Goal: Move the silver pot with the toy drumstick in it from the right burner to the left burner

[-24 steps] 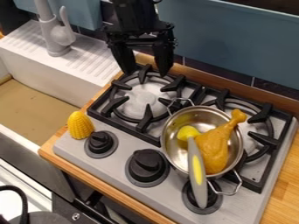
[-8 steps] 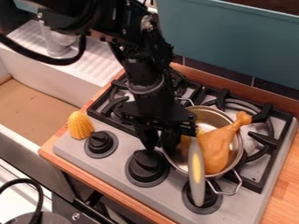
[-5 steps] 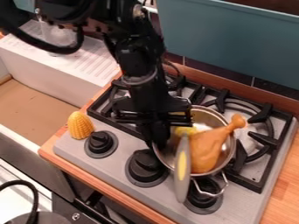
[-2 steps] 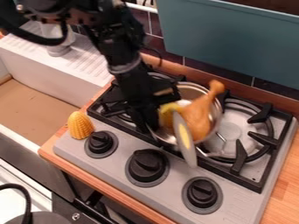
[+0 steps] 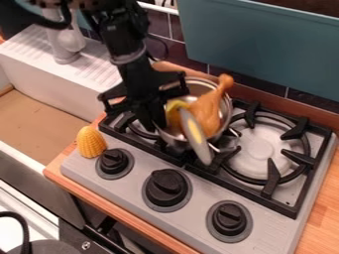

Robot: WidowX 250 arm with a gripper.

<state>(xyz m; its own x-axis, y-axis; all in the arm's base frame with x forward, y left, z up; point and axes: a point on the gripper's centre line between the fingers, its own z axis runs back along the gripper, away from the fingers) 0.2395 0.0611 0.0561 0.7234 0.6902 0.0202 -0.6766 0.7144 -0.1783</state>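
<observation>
The gripper (image 5: 153,119) is low over the left burner, at the left rim of the metal pot (image 5: 225,115), its fingers closed together on that rim. Inside the pot lie an orange-brown toy drumstick (image 5: 208,111), its bone end sticking up past the back right rim, and a grey-handled utensil (image 5: 195,136) with a yellow head, whose handle hangs out over the front rim. The pot stands over the left burner's grate. On the stove's left corner a yellow toy corn (image 5: 90,142) stands upright.
The right burner (image 5: 261,146) with its black grate is uncovered. Three black knobs (image 5: 167,187) line the stove's front. A white sink (image 5: 39,119) with a grey faucet (image 5: 65,42) lies left, and a tiled wall (image 5: 232,79) rises behind.
The gripper came down to the pot's left rim. The pot, with drumstick and utensil in it, has shifted from the right side to the back left, along with the gripper.
</observation>
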